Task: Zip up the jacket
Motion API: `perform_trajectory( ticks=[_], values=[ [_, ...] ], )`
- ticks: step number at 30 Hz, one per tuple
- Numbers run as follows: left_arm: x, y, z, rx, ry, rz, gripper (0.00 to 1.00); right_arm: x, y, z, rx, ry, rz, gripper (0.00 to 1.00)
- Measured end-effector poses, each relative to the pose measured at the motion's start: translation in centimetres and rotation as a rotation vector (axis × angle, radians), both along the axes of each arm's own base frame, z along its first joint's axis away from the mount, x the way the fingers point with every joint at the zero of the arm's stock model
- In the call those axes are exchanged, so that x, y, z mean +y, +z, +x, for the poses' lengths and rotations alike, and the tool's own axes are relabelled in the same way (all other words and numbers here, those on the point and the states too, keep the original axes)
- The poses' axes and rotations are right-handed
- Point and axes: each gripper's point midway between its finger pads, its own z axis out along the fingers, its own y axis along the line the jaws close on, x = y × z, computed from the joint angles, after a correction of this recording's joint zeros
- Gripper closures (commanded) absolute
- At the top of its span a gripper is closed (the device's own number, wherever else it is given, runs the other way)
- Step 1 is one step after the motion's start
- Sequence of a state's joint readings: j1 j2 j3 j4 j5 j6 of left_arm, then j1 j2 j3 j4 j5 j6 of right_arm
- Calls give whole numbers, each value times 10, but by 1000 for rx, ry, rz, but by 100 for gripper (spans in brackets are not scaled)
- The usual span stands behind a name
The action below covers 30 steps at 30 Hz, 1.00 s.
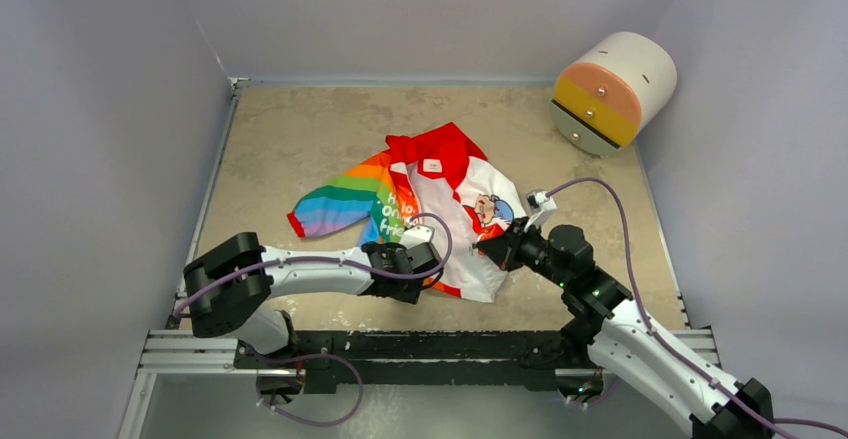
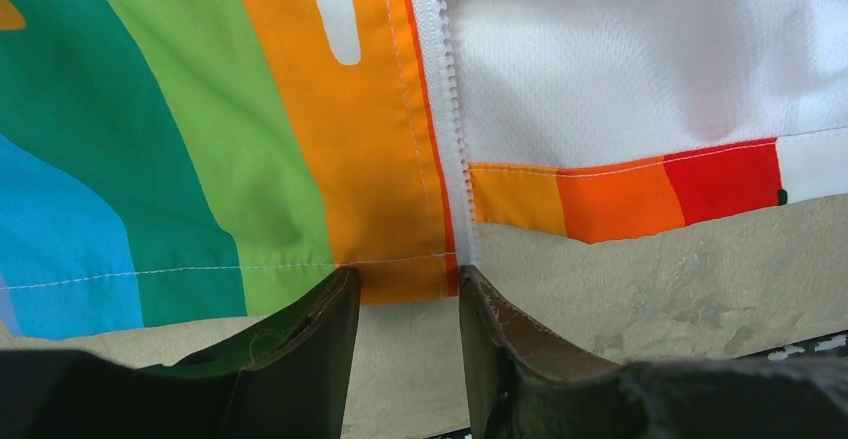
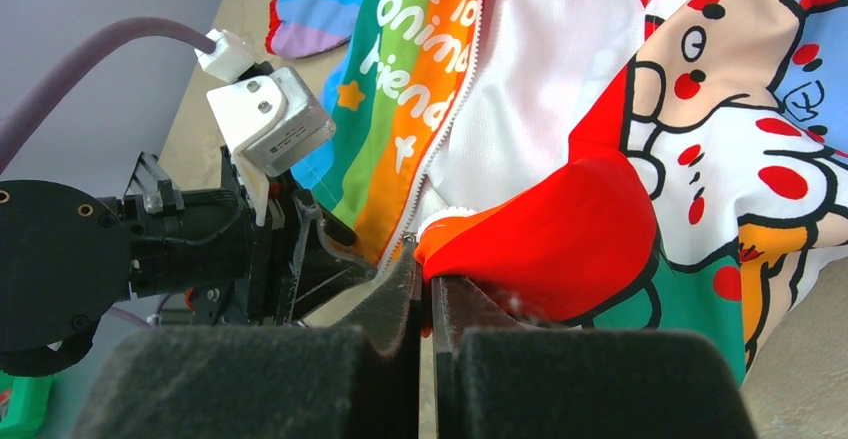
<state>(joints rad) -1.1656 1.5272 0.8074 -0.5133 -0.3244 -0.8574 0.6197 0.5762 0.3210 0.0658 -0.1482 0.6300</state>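
The jacket (image 1: 440,199) lies open and flat in the middle of the table, red hood away from me, rainbow sleeve to the left. My left gripper (image 1: 432,259) is open at the bottom hem of the rainbow front panel (image 2: 200,159). In the left wrist view (image 2: 405,279) its fingertips straddle the orange strip beside the white zipper teeth (image 2: 440,109). My right gripper (image 1: 487,249) is shut on the red and orange bottom edge of the bear-print front panel (image 3: 560,229), next to the zipper end. It also shows in the right wrist view (image 3: 428,274). The zipper is open.
A white cylinder toy with orange and yellow drawers (image 1: 612,89) lies at the back right corner. Grey walls close in the table on three sides. A metal rail (image 1: 200,344) runs along the near edge.
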Motion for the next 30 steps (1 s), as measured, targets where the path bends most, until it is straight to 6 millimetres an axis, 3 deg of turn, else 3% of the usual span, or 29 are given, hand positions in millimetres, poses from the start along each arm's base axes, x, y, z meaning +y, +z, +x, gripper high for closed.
perform_trajectory(
  ticks=[11, 18, 24, 30],
  values=[
    [0, -1, 1, -7, 1, 5, 60, 0, 0, 0, 3, -1, 4, 100],
    [-4, -5, 9, -38, 7, 10, 74, 0, 2, -1, -4, -2, 10, 100],
    [-7, -6, 14, -69, 16, -6, 100, -1, 1, -2, -6, -2, 12, 100],
    [-10, -1, 17, -87, 19, -37, 100, -1, 0, -2, -2, -2, 10, 100]
  ],
)
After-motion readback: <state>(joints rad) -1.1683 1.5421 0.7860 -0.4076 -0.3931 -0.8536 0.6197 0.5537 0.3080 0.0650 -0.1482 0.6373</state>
